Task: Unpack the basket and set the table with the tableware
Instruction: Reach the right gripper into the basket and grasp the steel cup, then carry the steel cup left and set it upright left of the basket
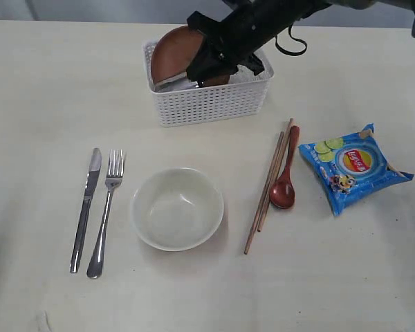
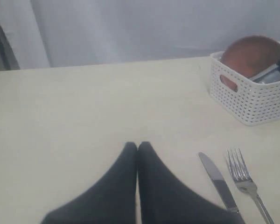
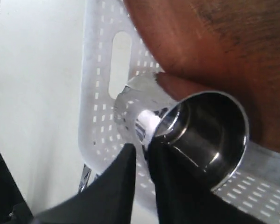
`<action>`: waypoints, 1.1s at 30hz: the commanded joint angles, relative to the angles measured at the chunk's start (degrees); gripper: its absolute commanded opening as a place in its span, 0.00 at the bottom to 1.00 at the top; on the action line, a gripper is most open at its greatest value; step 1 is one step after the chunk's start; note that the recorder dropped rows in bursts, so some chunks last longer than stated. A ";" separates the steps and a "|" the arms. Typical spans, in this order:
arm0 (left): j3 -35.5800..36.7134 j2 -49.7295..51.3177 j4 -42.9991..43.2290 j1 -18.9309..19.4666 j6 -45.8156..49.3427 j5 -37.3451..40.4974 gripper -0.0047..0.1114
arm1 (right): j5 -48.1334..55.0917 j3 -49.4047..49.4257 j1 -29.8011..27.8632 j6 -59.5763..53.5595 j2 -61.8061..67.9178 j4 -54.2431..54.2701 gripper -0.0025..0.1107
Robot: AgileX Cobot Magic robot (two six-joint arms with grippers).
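The white basket (image 1: 207, 104) stands at the back of the table (image 1: 41, 90), with the brown plate (image 1: 173, 52) leaning inside it. My right gripper (image 1: 211, 69) reaches down into the basket. In the right wrist view its jaws (image 3: 142, 147) are closing on the wall of the steel cup (image 3: 210, 140), one finger inside and one outside, beside the plate (image 3: 214, 46). On the table lie the knife (image 1: 86, 207), fork (image 1: 107, 211), cream bowl (image 1: 177, 208), chopsticks (image 1: 266, 190) and wooden spoon (image 1: 286, 183). My left gripper (image 2: 137, 145) is shut and holds nothing, near the knife (image 2: 217, 179).
A blue chip packet (image 1: 351, 166) lies to the right of the spoon. The right arm crosses over the basket's back right corner. The left wrist view shows the fork (image 2: 245, 179) and the basket (image 2: 252, 100) ahead.
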 commanded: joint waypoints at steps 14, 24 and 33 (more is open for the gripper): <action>0.23 -0.21 -0.14 0.08 -0.04 -0.04 0.04 | -7.89 -0.39 6.29 4.93 -0.06 -4.81 0.09; 0.23 -0.21 -0.14 0.08 -0.04 -0.04 0.04 | -12.82 -0.48 6.29 8.90 -6.46 -14.95 0.02; 0.23 -0.21 -0.14 0.08 0.07 -0.04 0.04 | -11.82 -0.48 10.09 7.94 -15.22 -21.54 0.02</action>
